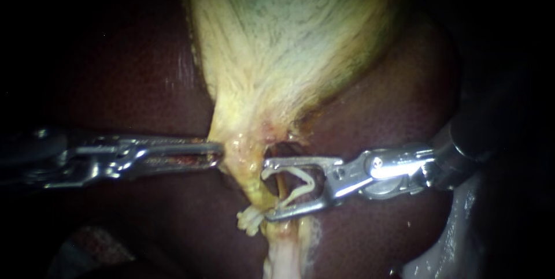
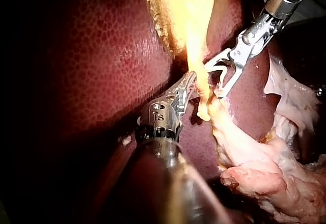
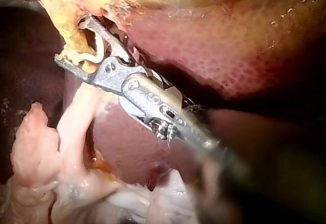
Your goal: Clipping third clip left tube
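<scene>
1. Jaws of right instrument (image 1: pixel 267 192): spread wide, both seated on an open white clip (image 1: pixel 300 185) carried between them.
2. Tube (image 1: pixel 279 193) crosses that gap, just below the neck of the gallbladder (image 1: pixel 277 42).
3. Fitted clip (image 1: pixel 250 220) sits on the tube, just beside one jaw tip, on the side away from the gallbladder.
4. Left instrument (image 1: pixel 217 155): jaws together, pinching the edge of the gallbladder's neck, across the tube from the right instrument.
5. Liver (image 1: pixel 115 82) lies dark under all of it.
</scene>
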You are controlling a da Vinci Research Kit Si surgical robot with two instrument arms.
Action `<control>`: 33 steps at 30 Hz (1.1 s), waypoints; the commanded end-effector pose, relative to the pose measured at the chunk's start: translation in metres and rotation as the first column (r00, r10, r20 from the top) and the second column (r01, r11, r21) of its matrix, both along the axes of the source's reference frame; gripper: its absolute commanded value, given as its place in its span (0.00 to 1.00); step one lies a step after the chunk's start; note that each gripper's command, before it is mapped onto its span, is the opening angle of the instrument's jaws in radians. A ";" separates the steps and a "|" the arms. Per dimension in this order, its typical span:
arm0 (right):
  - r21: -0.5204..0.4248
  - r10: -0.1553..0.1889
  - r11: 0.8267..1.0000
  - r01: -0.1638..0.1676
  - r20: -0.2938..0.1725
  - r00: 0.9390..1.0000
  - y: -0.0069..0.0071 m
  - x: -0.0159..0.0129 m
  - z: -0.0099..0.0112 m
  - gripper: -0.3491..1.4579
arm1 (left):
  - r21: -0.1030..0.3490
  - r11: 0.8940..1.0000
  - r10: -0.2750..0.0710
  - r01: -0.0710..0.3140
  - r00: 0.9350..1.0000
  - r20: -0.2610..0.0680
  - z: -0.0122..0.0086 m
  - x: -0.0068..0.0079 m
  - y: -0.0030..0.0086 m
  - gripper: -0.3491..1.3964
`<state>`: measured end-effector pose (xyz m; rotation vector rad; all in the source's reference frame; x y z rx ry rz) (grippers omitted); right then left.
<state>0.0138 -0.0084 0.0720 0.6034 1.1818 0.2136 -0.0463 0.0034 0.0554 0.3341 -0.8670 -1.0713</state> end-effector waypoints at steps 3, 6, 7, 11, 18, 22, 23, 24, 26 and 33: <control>-0.003 0.000 1.000 0.000 0.001 1.000 -0.0007 0.0011 0.0000 0.52 | 0.003 1.000 0.001 -0.001 1.000 0.001 0.0002 -0.0004 0.0001 0.00; -0.002 -0.006 1.000 0.006 -0.002 1.000 -0.0013 0.0018 -0.0004 0.52 | 0.003 1.000 0.000 0.000 1.000 0.000 0.0002 -0.0007 0.0001 0.00; 0.001 -0.015 1.000 0.015 -0.007 1.000 -0.0015 0.0020 -0.0006 0.52 | 0.003 1.000 -0.001 0.001 1.000 0.000 0.0003 -0.0008 0.0001 0.00; 0.013 -0.048 0.999 0.048 -0.021 0.999 -0.0021 0.0021 -0.0013 0.52 | 0.004 1.000 0.001 -0.001 1.000 0.002 0.0004 -0.0009 0.0002 0.00; 0.036 -0.120 0.992 0.122 -0.069 0.990 -0.0024 0.0024 -0.0018 0.50 | 0.003 1.000 0.000 0.000 1.000 0.001 0.0007 -0.0012 0.0004 0.00; 0.033 -0.125 0.991 0.128 -0.086 0.988 -0.0023 0.0031 -0.0017 0.50 | 0.005 1.000 0.002 -0.003 1.000 0.004 0.0008 -0.0015 0.0004 0.00; 0.039 -0.124 0.991 0.128 -0.091 0.988 -0.0023 0.0033 -0.0017 0.50 | 0.005 1.000 0.002 -0.002 1.000 0.004 0.0008 -0.0016 0.0003 0.00; 0.039 -0.124 0.991 0.128 -0.092 0.988 -0.0023 0.0034 -0.0017 0.50 | 0.004 1.000 0.002 -0.002 1.000 0.003 0.0009 -0.0017 0.0003 0.00; 0.041 -0.121 0.991 0.126 -0.094 0.988 -0.0021 0.0036 -0.0018 0.50 | 0.005 1.000 0.004 -0.004 1.000 0.005 0.0009 -0.0017 0.0003 0.00; 0.045 -0.099 0.994 0.104 -0.091 0.991 -0.0009 0.0037 -0.0025 0.49 | 0.005 1.000 0.003 -0.003 1.000 0.005 0.0010 -0.0019 0.0003 0.00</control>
